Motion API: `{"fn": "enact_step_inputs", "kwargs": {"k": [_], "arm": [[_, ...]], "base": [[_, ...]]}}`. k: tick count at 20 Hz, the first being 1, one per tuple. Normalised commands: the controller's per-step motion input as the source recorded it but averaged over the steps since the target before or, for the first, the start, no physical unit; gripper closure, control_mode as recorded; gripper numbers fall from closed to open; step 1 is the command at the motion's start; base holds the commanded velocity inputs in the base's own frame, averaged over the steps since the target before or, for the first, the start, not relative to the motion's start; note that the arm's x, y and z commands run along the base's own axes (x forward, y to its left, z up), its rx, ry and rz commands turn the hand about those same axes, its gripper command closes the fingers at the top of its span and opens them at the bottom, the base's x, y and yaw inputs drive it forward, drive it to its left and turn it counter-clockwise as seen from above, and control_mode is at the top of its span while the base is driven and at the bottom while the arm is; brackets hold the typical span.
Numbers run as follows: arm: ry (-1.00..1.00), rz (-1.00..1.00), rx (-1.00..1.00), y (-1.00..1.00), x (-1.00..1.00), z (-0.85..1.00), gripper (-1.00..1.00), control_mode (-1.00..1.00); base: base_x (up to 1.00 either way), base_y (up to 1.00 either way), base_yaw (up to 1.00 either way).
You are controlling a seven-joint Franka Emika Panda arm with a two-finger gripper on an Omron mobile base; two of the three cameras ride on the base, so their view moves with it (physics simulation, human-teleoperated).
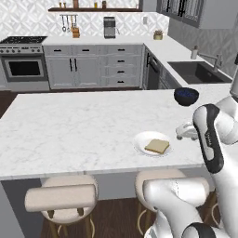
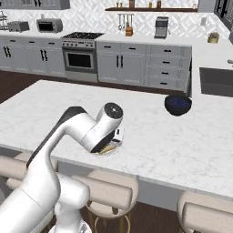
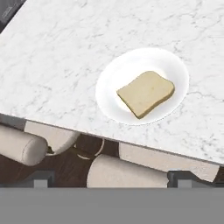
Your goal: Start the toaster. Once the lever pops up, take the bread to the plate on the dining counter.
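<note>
The bread [image 3: 145, 93], a tan slice with a darker crust, lies flat on the small white plate [image 3: 113, 74] near the front edge of the dining counter [image 3: 57, 57]. From the left base view, the bread [image 1: 157, 146] rests on the plate [image 1: 139, 142], and my gripper [image 1: 183, 132] hovers just to its right above the counter [image 1: 69, 130]. My gripper [image 3: 113, 179] is open, its fingertips wide apart with nothing between them, clear of the bread. In the right base view my arm covers most of the plate [image 2: 111, 149]. The toaster [image 2: 18, 26] stands far off on the back wall counter.
A dark blue bowl [image 1: 186, 95] sits on the dining counter beyond the plate. Round beige stools [image 1: 62, 197] stand under the counter's front edge. A sink [image 1: 197, 72] is in the right wall counter, and an oven range [image 2: 79, 54] at the back.
</note>
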Motion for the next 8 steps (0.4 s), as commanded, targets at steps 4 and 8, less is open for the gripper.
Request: {"fn": "enact_step_inputs", "kwargs": {"k": [4,8], "arm": [[-0.06,-0.28,-0.12,0.55,-1.00,0.04,-1.00,-1.00],[-0.02,-0.17,-0.16,0.58,-1.00,0.33,-1.00,-1.00]], "base": [[0.00,0.00,0.00],[0.00,0.00,0.00]]}}
